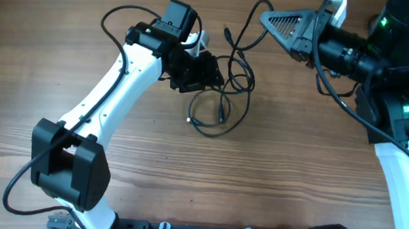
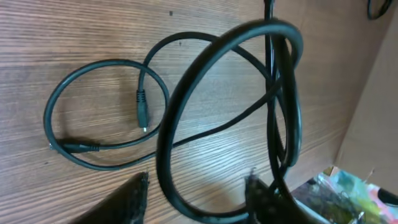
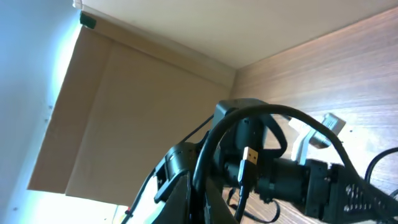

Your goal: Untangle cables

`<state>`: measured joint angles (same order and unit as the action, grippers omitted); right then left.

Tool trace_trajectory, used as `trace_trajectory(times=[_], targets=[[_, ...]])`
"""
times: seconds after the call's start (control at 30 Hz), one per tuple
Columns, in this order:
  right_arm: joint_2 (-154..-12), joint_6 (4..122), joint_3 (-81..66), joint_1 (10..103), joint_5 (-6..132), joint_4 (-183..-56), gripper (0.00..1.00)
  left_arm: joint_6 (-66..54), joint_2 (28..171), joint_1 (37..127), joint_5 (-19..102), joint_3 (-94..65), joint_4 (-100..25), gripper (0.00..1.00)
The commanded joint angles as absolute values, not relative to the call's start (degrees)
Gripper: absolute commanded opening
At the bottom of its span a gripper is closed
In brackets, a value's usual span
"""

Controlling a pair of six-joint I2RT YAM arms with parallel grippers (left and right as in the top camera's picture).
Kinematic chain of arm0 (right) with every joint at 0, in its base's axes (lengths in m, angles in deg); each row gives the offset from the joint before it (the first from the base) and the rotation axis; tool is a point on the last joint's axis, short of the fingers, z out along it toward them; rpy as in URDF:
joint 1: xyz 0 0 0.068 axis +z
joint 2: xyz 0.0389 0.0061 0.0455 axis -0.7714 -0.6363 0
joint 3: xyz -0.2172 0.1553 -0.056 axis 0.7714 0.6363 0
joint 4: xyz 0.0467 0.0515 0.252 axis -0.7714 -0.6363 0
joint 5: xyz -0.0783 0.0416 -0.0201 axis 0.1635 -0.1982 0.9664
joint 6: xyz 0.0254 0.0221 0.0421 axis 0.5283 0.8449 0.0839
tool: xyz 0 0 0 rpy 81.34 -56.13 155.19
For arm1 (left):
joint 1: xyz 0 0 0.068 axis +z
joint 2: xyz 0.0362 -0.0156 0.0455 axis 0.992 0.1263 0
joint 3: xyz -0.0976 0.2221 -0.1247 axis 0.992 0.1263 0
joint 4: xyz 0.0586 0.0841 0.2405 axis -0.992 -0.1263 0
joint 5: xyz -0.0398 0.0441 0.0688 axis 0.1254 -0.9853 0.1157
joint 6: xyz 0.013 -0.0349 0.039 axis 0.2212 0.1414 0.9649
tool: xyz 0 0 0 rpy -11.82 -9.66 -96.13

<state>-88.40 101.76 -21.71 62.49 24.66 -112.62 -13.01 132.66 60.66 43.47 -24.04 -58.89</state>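
Step in hand (judgement): work the knot loose between the two arms.

- Cables (image 1: 216,112): mid-counter (image 1: 48,34), nearer the far edge. They are partly flat on the wood and partly lifted.
- Left claw (image 2: 198,202): its fingers (image 2: 134,199) are wide apart and grip nothing. A raised loop (image 2: 186,93) crosses the gap between them. Behind it a flat loop lies on the wood with a plug (image 2: 142,113) inside it.
- Right claw (image 1: 266,17): close to the far edge, right of centre. A strand (image 1: 246,25) climbs from the heap to its tip. The right wrist view shows cable arched near the lens with a gold plug (image 3: 249,155) hanging. I cannot tell whether the claw pinches the strand or only hooks it.

To do it well:
- Close the left claw low on the raised loop, near the crossing, with one cord only between the pads.
- Left holds while right draws slowly toward the far right corner.
- Watch the plug ends, which look likely to snag in a loop. If one does, feed it back through rather than tug.
- Keep the heap down and do not hoist the whole bundle.

Pose:
- Left arm (image 1: 118,85) runs diagonally from the near left corner to the centre, wrist dipped over the cables.
- Right arm (image 1: 405,110) comes in from the right edge with the forearm roughly level and the claw aimed at the left edge. Its camera looks sideways across the counter at the left arm.
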Motion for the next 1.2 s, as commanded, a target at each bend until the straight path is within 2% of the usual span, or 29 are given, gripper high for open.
trace_trajectory(times=[0.0, 0.03, 0.07, 0.13, 0.3, 0.5, 0.67, 0.73, 0.8, 0.93, 1.0, 1.1, 1.17], targets=[[-85.9, 103.1, -22.4, 62.5, 23.0, -111.9, 0.04, -14.6, 133.0, 60.6, 42.5, -24.3, -57.5, 0.22], [-85.8, 102.7, -22.4, 62.5, 23.3, -111.3, 0.04, -14.6, 133.0, 60.6, 42.5, -24.3, -57.6, 0.04], [-85.8, 102.5, -22.4, 62.0, 23.2, -110.6, 0.04, -14.6, 133.0, 60.6, 40.9, -24.3, -58.1, 0.04], [-85.0, 103.4, -22.4, 59.2, 23.2, -110.1, 0.04, -17.6, 133.0, 60.6, 29.3, -24.3, -61.6, 0.04], [-81.4, 107.2, -22.5, 51.0, 22.1, -104.7, 0.05, -21.9, 133.0, 60.8, 17.3, -24.3, -63.7, 0.04], [-78.8, 117.4, -25.7, 37.1, 13.6, -93.7, 0.04, -21.9, 133.0, 60.8, 17.0, -24.3, -63.3, 0.04], [-78.8, 128.5, -26.8, 29.2, 7.6, -82.3, 0.05, -21.9, 133.0, 60.8, 16.1, -24.3, -63.3, 0.04], [-78.8, 130.4, -26.8, 26.7, 6.5, -79.4, 0.05, -21.9, 133.0, 60.8, 15.7, -24.3, -63.3, 0.04], [-78.8, 129.7, -26.8, 24.6, 4.7, -79.1, 0.05, -23.0, 133.0, 60.8, 14.9, -24.3, -63.4, 0.08], [-78.9, 122.3, -26.8, 21.9, 4.5, -85.7, 0.05, -25.3, 133.0, 60.8, 12.5, -24.3, -64.0, 0.08], [-79.4, 116.9, -26.8, 20.9, 5.3, -92.8, 0.05, -27.2, 133.0, 60.8, 11.3, -24.3, -64.5, 0.12], [-79.6, 103.4, -26.8, 20.8, 11.7, -110.5, 0.04, -27.2, 133.0, 60.8, 11.3, -24.3, -64.6, 0.17], [-79.6, 95.8, -26.8, 20.8, 19.8, -123.0, 0.05, -27.2, 133.0, 60.8, 11.3, -24.3, -64.9, 0.14]])
